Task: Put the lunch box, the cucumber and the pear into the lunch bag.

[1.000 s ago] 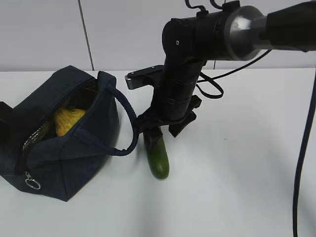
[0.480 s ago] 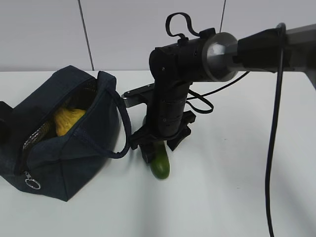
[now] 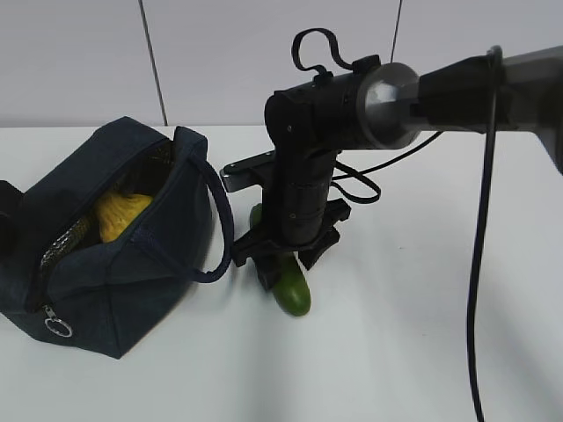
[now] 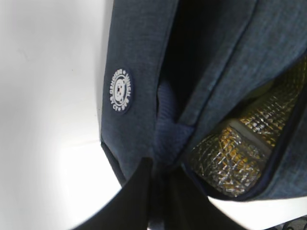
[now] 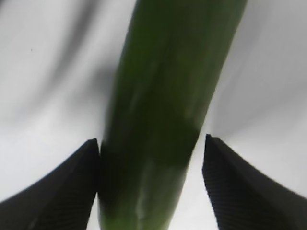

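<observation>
Bare table (image 3: 422, 352) lies open from the cucumber's (image 3: 290, 286) three to six o'clock; the lunch bag (image 3: 132, 264) blocks its nine o'clock side.

**Bag open, cucumber outside**

The dark blue lunch bag (image 3: 123, 264) sits unzipped on the white table. The yellow pear (image 3: 121, 214) rests inside it. The long green cucumber (image 3: 293, 293) lies flat just beside the bag's strap.
</observation>
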